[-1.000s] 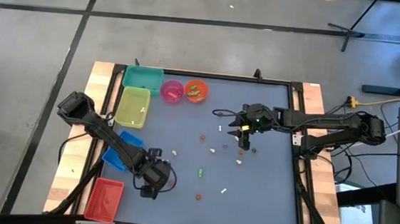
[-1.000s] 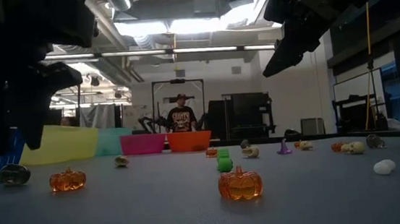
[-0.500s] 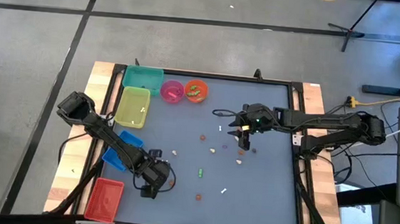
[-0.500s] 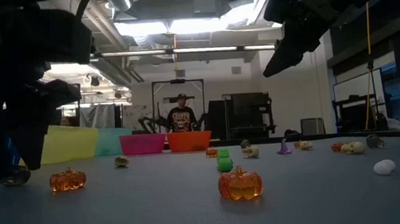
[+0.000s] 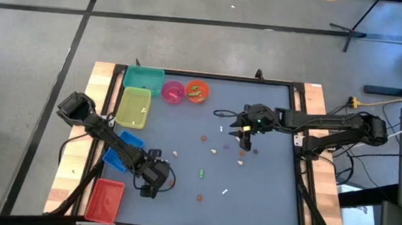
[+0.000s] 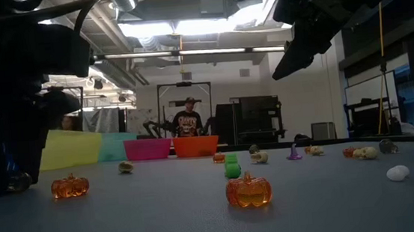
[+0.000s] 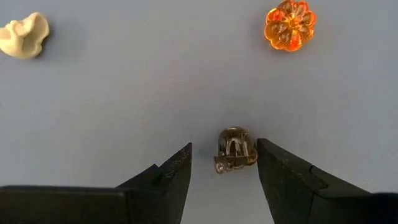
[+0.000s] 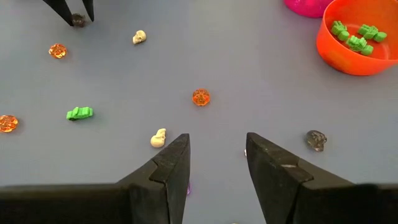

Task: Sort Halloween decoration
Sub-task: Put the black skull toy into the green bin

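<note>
Grey-blue table (image 5: 266, 197) carries everything we have to sort, and nearest the left arm lies the one piece that matters: a small dark translucent trinket (image 7: 235, 149), skull-like as far as we can tell, sitting right between the two fingers of the left tool (image 7: 224, 168). From the wrist view it lies closer to one finger than the other, maybe just touching it, with a clear gap on the other side; its long axis is hard to judge. We see the left tool (image 5: 153, 186) low over the table's near-left part, open and holding nothing yet, so we judge the coming move to be a plain closing on this piece. Just beyond are an orange pumpkin (image 7: 290, 25) and a cream skull (image 7: 25, 36), both well clear of the fingers. Farther across, the right tool (image 5: 245, 132) hovers above the table's middle, open and empty, over a scatter of trinkets: a cream skull (image 8: 159, 137), an orange pumpkin (image 8: 201, 97) and a dark skull (image 8: 316, 140). Farthest off, the orange bowl (image 8: 329, 50) already holds green pieces (image 8: 356, 36)
</note>
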Motion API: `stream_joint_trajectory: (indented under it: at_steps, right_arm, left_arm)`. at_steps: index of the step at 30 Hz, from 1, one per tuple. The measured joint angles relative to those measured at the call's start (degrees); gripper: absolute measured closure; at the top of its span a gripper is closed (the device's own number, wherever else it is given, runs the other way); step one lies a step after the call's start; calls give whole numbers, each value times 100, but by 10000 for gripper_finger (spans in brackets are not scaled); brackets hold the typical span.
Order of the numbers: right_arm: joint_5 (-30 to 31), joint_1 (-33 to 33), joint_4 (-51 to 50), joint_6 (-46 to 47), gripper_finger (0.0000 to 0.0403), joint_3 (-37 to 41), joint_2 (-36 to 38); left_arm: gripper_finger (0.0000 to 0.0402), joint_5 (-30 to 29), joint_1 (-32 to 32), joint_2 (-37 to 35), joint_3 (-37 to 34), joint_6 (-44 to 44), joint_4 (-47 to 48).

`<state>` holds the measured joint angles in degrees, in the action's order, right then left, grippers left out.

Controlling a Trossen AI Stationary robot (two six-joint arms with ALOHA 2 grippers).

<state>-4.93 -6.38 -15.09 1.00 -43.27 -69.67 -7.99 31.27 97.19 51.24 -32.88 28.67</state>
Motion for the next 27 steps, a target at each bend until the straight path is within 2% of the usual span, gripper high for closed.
stream_joint_trajectory:
  at_steps: [8, 17, 27]
  right_arm:
    - [0, -1, 0, -1, 246, 0, 0]
    - [0, -2, 2, 1, 246, 0, 0]
    - [0, -1, 0, 1, 246, 0, 0]
  left_arm:
    - [243, 0, 0, 0, -3, 2, -31]
    - [284, -1, 0, 0, -7, 4, -101]
    - [309, 23, -2, 0, -7, 4, -98]
